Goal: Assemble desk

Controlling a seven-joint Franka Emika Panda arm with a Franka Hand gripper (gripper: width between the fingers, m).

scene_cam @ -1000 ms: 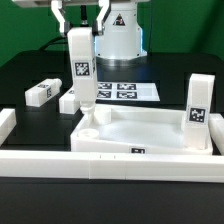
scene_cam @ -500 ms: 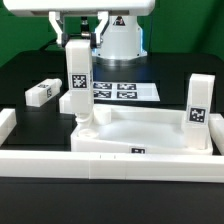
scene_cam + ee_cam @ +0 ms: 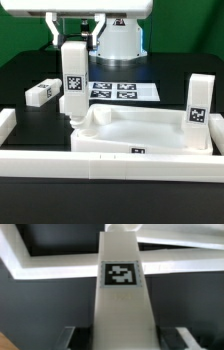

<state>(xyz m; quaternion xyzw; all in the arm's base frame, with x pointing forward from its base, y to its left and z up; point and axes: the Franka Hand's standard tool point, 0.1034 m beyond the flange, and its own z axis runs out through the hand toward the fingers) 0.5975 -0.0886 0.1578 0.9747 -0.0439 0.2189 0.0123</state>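
Observation:
My gripper (image 3: 74, 40) is shut on the top of a white square leg (image 3: 73, 80) and holds it upright. The leg's tag faces the camera. Its lower end hangs at the near corner of the tabletop (image 3: 110, 140) at the exterior view's left. In the wrist view the leg (image 3: 122, 291) runs down from between my fingers (image 3: 70, 336) toward the tabletop's rim (image 3: 50, 268). A second leg (image 3: 199, 110) stands upright at the tabletop's corner on the exterior view's right. Two loose legs (image 3: 40, 92) (image 3: 66, 102) lie on the black table at the left.
The marker board (image 3: 125, 90) lies flat behind the tabletop, in front of the robot's base (image 3: 120, 40). A long low white border wall (image 3: 100, 165) runs along the front, with a short end piece (image 3: 8, 125) at the left.
My gripper has carried the leg a little toward the exterior view's left and down. The grip has not changed.

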